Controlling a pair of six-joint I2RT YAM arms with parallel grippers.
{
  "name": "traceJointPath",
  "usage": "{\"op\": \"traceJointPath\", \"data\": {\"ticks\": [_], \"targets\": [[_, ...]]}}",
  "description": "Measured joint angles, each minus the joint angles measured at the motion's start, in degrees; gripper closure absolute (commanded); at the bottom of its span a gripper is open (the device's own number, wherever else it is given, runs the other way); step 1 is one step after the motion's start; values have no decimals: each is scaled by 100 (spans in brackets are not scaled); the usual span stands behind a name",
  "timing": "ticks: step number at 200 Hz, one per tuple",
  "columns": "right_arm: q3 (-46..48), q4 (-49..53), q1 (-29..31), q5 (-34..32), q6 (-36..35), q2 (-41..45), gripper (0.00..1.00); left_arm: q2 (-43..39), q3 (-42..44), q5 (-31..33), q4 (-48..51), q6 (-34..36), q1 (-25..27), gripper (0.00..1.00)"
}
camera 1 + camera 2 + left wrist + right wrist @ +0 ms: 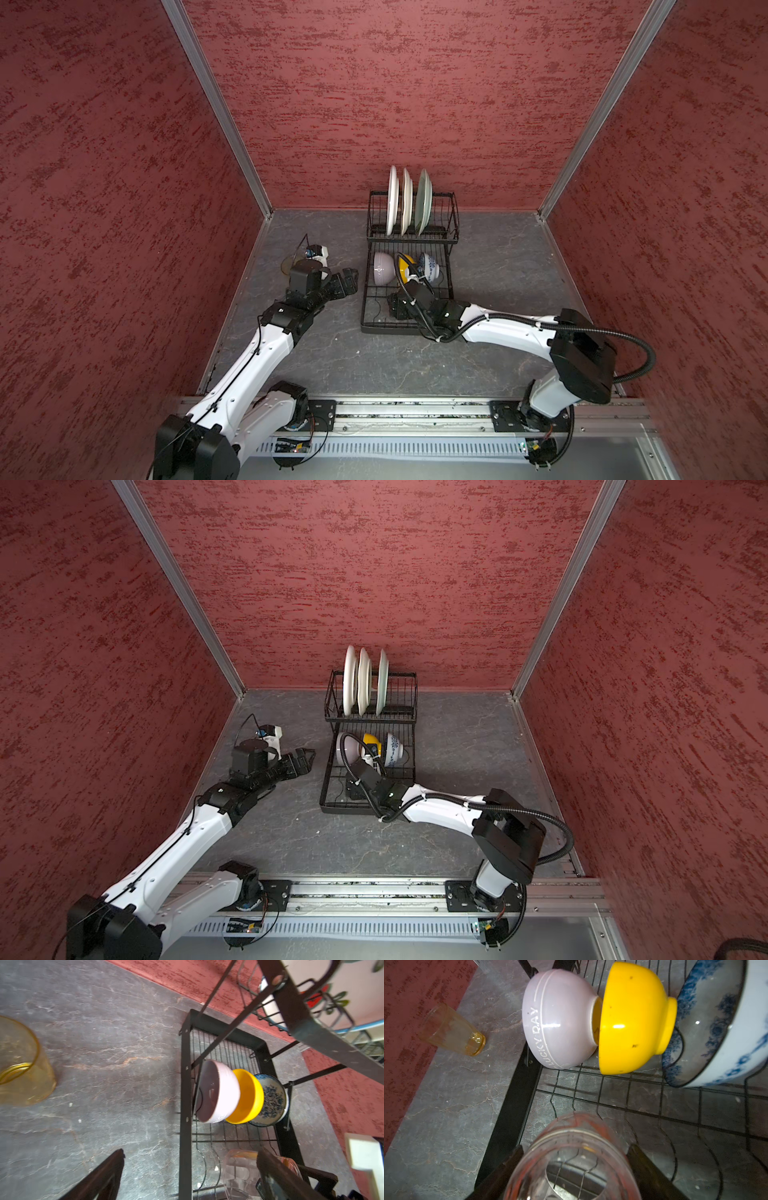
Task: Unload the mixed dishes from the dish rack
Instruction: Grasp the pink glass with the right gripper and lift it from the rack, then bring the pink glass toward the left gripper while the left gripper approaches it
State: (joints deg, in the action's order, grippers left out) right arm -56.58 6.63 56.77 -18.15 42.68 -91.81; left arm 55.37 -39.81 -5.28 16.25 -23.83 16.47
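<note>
Glass, thin and slippery: I judge the pink tumbler point(566, 1167) on the lower tier of the dish rack point(510, 1101) light but fragile, best held gently across its wall, where the right gripper point(575, 1148) straddles it, jaws partly closed, though I cannot tell if they touch.

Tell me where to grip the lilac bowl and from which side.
I'd pinch the lilac bowl at its upper rim, one finger inside, coming from above on the left. It stands on edge, mouth facing left; its foot nests in the yellow bowl, blocking the right. The right gripper is nearest.
</note>
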Motion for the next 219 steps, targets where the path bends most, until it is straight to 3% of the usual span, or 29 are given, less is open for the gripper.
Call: {"op": "traceJointPath", "data": {"ticks": [72,129,174,219], "targets": [[813,-382,-363,326,444,890,34,-407,433,-553,-507,-308,199,1],[1266,-774,-903,815,833,1759,34,-315,911,-1285,-1473,-990,450,0],[1683,-1250,-1303,1266,1054,2079,32,9,1058,-1585,-2391,-1565,911,14],[1777,-1646,-1453,1657,1174,2240,32,280,1054,-1676,-3213,-1987,1394,21]]}}
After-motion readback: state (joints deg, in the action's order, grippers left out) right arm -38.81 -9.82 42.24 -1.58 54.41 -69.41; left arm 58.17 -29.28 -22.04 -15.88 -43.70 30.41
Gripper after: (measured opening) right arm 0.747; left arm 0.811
